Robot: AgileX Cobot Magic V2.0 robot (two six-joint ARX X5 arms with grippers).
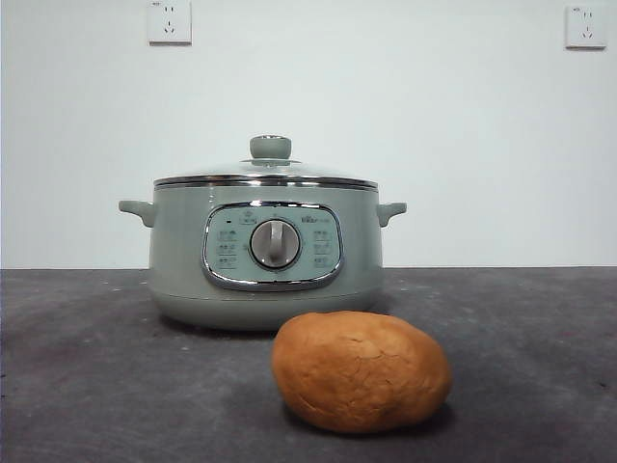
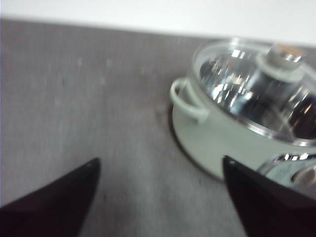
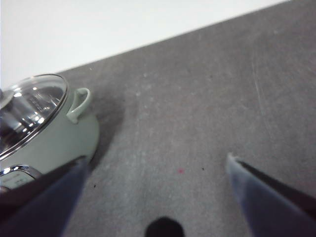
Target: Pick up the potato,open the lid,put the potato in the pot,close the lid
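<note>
An orange-brown potato (image 1: 361, 370) lies on the dark table in front of the pot (image 1: 265, 253), slightly to its right. The sage-green pot stands in the middle of the table with its glass lid (image 1: 266, 175) seated on it, green knob on top. In the left wrist view the pot (image 2: 207, 143) and lid (image 2: 252, 89) show beside my open left gripper (image 2: 160, 170), which hangs above bare table. My right gripper (image 3: 158, 163) is open too, above the table on the pot's (image 3: 54, 138) other side. Neither gripper shows in the front view. The potato shows in neither wrist view.
A grey table (image 1: 87, 386) runs back to a white wall with two sockets (image 1: 170, 21) high up. The pot's side handles (image 1: 137, 209) stick out to either side.
</note>
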